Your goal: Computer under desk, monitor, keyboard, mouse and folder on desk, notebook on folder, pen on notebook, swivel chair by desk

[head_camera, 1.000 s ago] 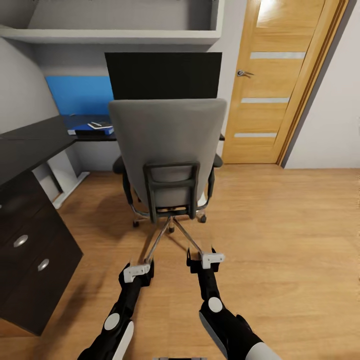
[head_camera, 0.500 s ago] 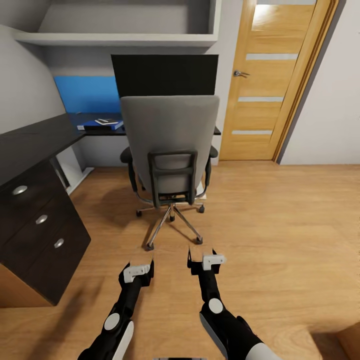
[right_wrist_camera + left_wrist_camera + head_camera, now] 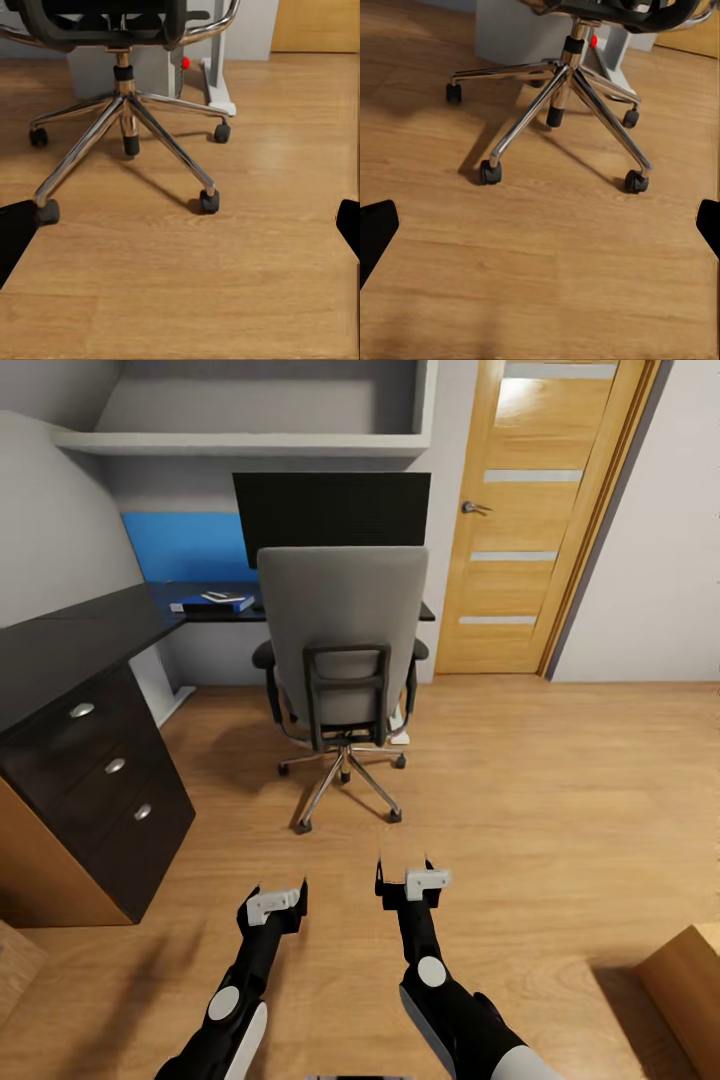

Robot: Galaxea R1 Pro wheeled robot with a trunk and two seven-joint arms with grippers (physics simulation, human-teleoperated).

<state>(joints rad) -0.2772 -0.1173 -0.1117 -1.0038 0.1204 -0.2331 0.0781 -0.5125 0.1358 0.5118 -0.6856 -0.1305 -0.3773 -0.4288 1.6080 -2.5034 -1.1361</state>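
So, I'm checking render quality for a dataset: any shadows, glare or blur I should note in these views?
Head view: soft shadow left of the swivel chair, glossy sheen on the desk, door top washed bright. Left wrist view: sharp leg shadows under the chrome base. Right wrist view: the same crisp shadows on the floor, no blur.

swivel chair (image 3: 124, 112) chrome star base seen on wooden floor (image 3: 225, 285) | right tool (image 3: 180, 225) fingertips spread wide, nothing held

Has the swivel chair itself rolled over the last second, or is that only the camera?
Only the camera. The swivel chair looks smaller, but the desk and door shrink alike, so the camera retreated.
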